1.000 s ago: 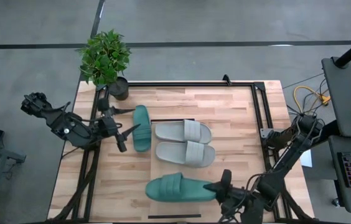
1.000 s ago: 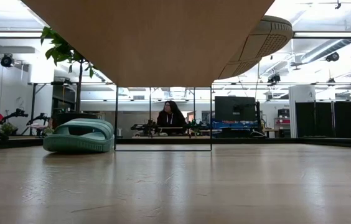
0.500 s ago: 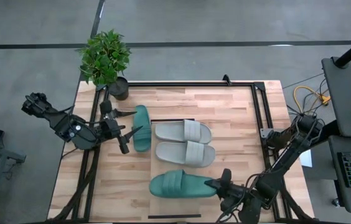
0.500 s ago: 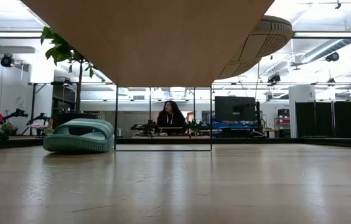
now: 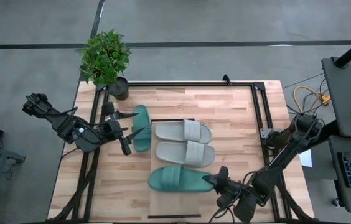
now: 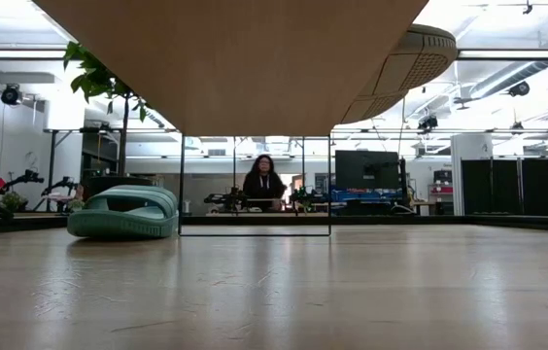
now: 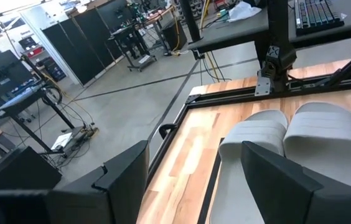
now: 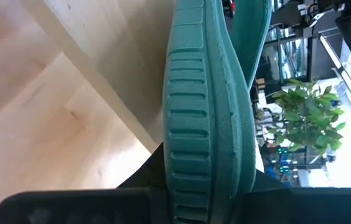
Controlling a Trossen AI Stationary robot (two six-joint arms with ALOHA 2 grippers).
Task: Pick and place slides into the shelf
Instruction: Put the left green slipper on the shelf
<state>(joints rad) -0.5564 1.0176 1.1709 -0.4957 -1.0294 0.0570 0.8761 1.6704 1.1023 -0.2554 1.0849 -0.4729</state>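
Note:
The shelf [image 5: 182, 205], a pale panel, stands raised over the tabletop; the low view shows its underside [image 6: 235, 58]. Two grey slides [image 5: 183, 131] [image 5: 186, 153] lie side by side on it, straps up. A teal slide [image 5: 178, 179] sits over the shelf's near part, and my right gripper [image 5: 216, 182] is shut on its right end. The other teal slide [image 5: 139, 127] rests on the tabletop left of the shelf, also seen in the low view [image 6: 123, 212]. My left gripper [image 5: 132, 123] hovers open beside it, and its wrist view shows nothing between the fingers [image 7: 191, 162]. My right gripper pinches the teal slide's end [image 8: 194, 168] between its two fingers, one on the ribbed sole and one on the footbed side. The fingers come nearly level from the table's near right and lie along the slide. Whether the sole touches the shelf, I cannot tell.
A potted plant [image 5: 105, 57] stands at the table's far left corner. Black frame rails [image 5: 259, 118] run along the table's edges. A grey slide's sole [image 6: 410, 58] juts past the shelf edge. Beyond the table, a person [image 6: 261, 183] sits in the room.
My right gripper has carried the teal slide a little toward the far edge, closer to the grey slides, and has rolled somewhat, staying shut on it. The slide stays level over the shelf, strap up.

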